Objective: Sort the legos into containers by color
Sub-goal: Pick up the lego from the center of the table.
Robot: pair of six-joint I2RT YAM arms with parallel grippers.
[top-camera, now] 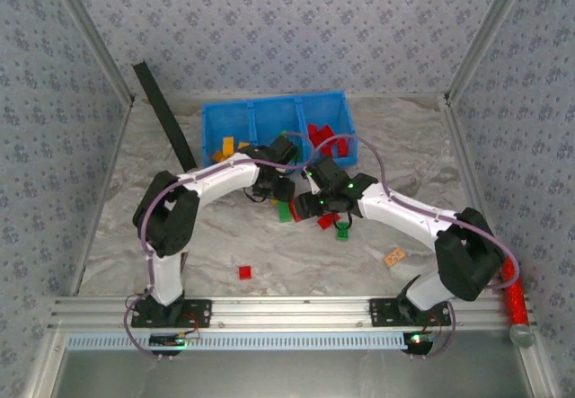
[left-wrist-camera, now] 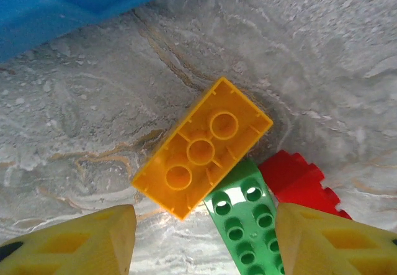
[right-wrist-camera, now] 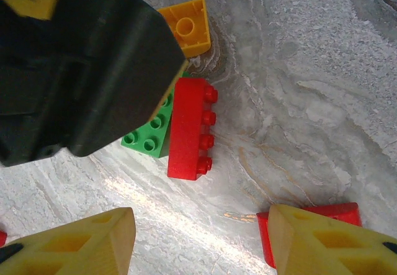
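Orange brick [left-wrist-camera: 201, 148] underside up, touching green brick [left-wrist-camera: 245, 225], near red brick [left-wrist-camera: 298, 179], blue bin [left-wrist-camera: 74, 2]

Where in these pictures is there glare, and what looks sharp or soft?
Left wrist: a white glare patch on the table below the orange brick, which is sharp; the blue bin at the top looks soft. Right wrist: a bright diagonal streak on the table below the sharp red brick. Top external: even light, only faint shadows.

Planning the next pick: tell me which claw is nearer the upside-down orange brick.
Left. The left claw hovers open with the orange brick just ahead of it. The right claw sits farther off, with a red brick lying between it and the orange one.
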